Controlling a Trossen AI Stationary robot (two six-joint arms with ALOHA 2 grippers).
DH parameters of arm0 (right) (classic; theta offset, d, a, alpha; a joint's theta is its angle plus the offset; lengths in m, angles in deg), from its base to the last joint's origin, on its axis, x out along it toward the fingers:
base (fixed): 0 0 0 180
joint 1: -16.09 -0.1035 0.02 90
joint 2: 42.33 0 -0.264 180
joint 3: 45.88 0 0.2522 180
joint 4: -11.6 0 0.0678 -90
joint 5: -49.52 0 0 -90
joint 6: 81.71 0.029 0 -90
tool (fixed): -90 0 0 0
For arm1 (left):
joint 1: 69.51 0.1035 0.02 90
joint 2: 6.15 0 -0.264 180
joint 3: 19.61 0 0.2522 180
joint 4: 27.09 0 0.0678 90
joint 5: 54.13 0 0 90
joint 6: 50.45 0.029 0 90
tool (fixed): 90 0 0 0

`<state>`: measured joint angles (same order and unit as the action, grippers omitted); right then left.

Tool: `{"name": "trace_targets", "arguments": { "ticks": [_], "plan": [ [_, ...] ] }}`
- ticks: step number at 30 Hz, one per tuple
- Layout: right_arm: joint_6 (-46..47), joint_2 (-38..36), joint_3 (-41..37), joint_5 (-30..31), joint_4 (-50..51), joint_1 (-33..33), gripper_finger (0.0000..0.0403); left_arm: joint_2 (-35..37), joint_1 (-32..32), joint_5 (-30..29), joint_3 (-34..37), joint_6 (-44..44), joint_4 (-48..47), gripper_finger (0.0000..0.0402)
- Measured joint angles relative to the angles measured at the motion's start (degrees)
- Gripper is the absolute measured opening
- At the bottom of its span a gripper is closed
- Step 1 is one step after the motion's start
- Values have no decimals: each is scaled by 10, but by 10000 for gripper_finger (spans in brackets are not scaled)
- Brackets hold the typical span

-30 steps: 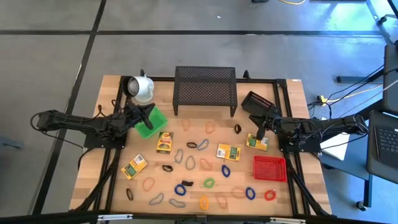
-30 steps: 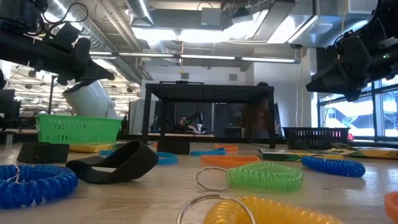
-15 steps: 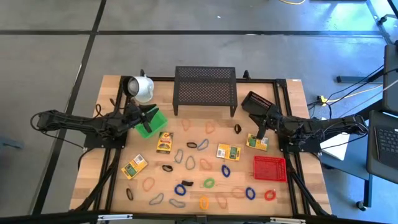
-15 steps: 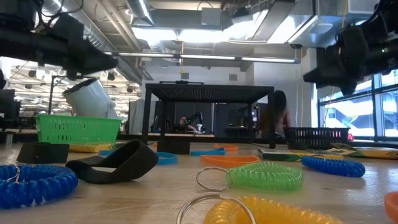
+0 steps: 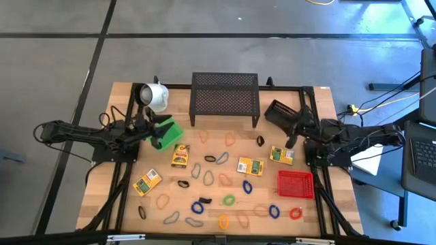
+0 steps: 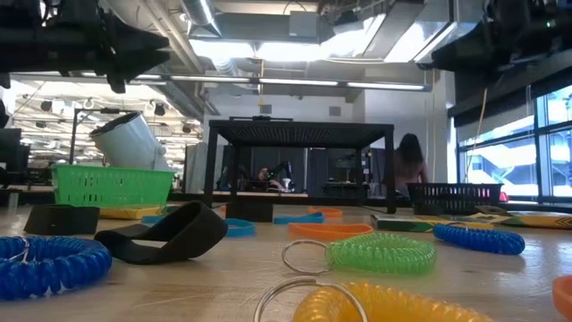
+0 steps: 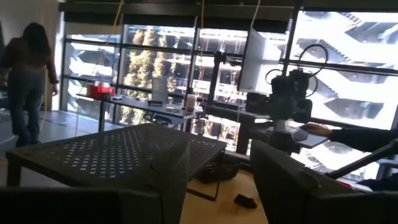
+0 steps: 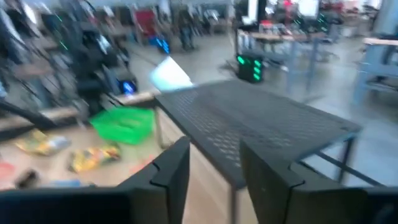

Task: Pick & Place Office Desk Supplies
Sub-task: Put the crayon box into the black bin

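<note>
A wooden bench seen from above holds many small coiled loops in blue, orange, green, black, red and grey, spread across its middle and front, with four flat yellow boxes lying among them toward the middle. The left gripper hangs over the green basket near the left edge, its fingers parted and empty. The right gripper hangs beside the black basket near the right edge, just behind one yellow box, fingers likewise apart and empty.
</note>
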<state>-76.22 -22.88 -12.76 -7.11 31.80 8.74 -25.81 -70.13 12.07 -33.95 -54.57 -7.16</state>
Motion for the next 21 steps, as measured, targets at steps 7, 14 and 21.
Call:
{"name": "trace_targets", "arguments": {
  "ticks": [7,14,21],
  "plan": [
    [108,104,142,30,267,0,184,0,0,-22,0,0,0,166],
    [291,212,198,-12,461,22,180,0,0,-22,0,-1,3,162],
    [330,305,197,-62,520,78,174,0,0,-22,0,7,13,166]
  ]
}}
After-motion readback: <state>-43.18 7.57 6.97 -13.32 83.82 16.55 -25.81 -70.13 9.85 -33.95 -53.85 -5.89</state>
